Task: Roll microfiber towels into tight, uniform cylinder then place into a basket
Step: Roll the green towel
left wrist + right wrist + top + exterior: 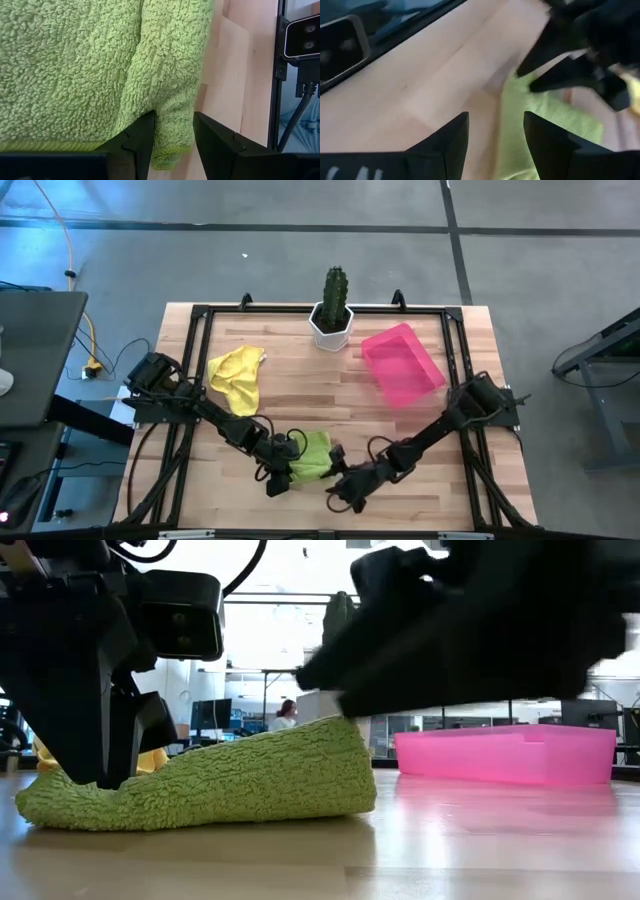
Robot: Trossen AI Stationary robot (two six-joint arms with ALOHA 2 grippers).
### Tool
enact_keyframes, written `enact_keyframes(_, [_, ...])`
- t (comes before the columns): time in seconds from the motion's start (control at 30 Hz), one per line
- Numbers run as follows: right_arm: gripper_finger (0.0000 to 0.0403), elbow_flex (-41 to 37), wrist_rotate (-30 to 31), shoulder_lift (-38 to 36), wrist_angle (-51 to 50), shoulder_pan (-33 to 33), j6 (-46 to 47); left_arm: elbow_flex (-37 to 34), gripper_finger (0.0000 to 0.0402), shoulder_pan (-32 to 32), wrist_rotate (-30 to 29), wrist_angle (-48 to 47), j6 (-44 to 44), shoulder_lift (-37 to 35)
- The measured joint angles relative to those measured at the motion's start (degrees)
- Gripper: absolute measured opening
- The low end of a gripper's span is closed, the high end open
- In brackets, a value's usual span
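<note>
The lime green towel [312,455] lies partly folded on the wooden table near its front edge, its right end humped up [330,755]. My left gripper [172,145] stands at the towel's left end, shut on a fold of it. My right gripper [495,140] hovers open just off the towel's right near corner, its fingers slanting down, with bare wood and the towel's edge between and beyond them. Whether it touches the towel I cannot tell. The yellow towel [237,378] lies crumpled at the far left. The pink basket [402,365] stands at the far right. My left gripper pinches a raised fold [167,107] at the green towel's left end between its two fingers [135,145]. The fingers come steeply from above, slanting from the table's left. The rest of the towel lies on the table; the fold reaches past the fingertips [105,775].
A white pot with a cactus [333,320] stands at the far middle, between the yellow towel and the basket. A black frame runs round the table's edges [190,380]. Bare wood lies between the green towel and the basket.
</note>
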Motion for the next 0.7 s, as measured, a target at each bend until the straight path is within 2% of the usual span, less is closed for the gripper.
enact_keyframes(0.3, [0.0183,0.0,3.4,2.4,-3.1,-1.2,3.6,0.0,0.0131,0.0,-0.2,0.1,0.0,0.0])
enact_keyframes(0.53, [0.0183,0.0,3.6,2.5,-2.7,-1.6,3.5,0.0,0.0131,0.0,-0.2,0.1,0.1,0.0])
enact_keyframes(0.7, [0.0183,0.0,3.4,2.5,-6.1,-2.8,5.8,0.0,0.0131,0.0,-0.2,0.2,0.0,0.0])
